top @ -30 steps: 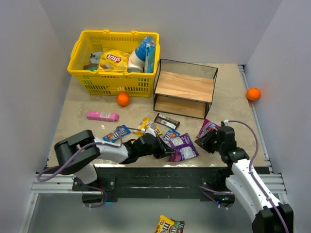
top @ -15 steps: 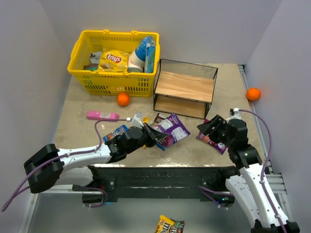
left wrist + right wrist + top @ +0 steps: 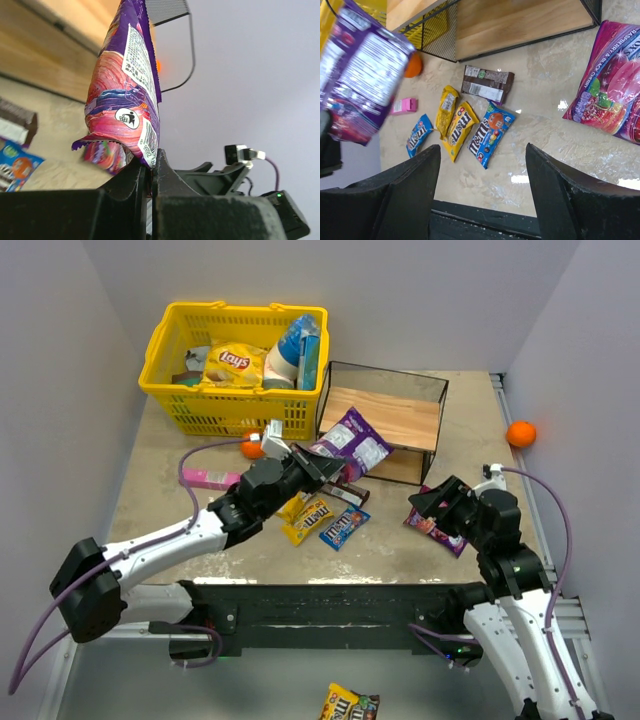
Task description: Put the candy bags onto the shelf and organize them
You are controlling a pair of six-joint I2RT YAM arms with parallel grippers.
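Nothing sits on the shelf (image 3: pixel 385 418) yet. The left hand (image 3: pixel 318 468) is clamped on the bottom edge of a purple bag (image 3: pixel 352 443) and holds it in the air near the shelf's front left corner, so the first placing seems close. The right hand (image 3: pixel 430 502) is spread apart and holds nothing. It is well above the second purple bag (image 3: pixel 438 526), which lies on the surface (image 3: pixel 170 510). The small packets (image 3: pixel 322 518) wait there too. The left wrist view shows the pinch itself. Only the overhead view shows one packet (image 3: pixel 349 703) lying below the near edge, off the surface.
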